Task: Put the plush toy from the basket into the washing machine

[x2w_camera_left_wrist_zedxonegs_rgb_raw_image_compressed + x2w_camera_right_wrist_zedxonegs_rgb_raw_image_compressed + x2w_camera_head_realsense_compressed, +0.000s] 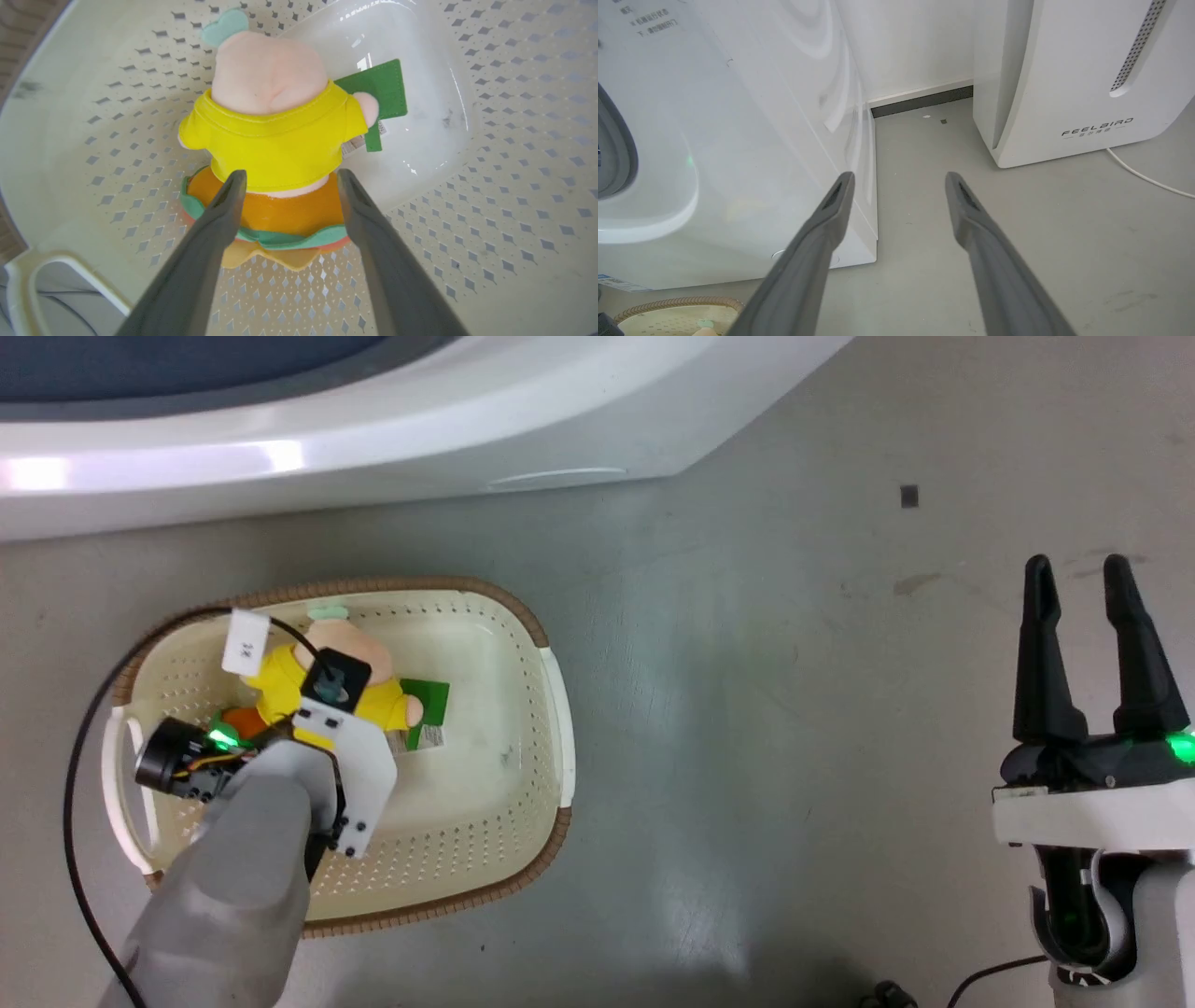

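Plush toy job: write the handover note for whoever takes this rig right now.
Left claw: open, down in the basket, straddling the orange bottom of the plush toy, no grip yet.
Right claw: open, empty, above the floor near the washing machine.
Done: the approach.
To do: grip, lift, carry the plush toy into the washing machine.

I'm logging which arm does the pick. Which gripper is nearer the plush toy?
Left. The left gripper is down in the basket, open, straddling the lower half of the plush toy. The right gripper, also open, hangs over the floor, off to the basket's right.
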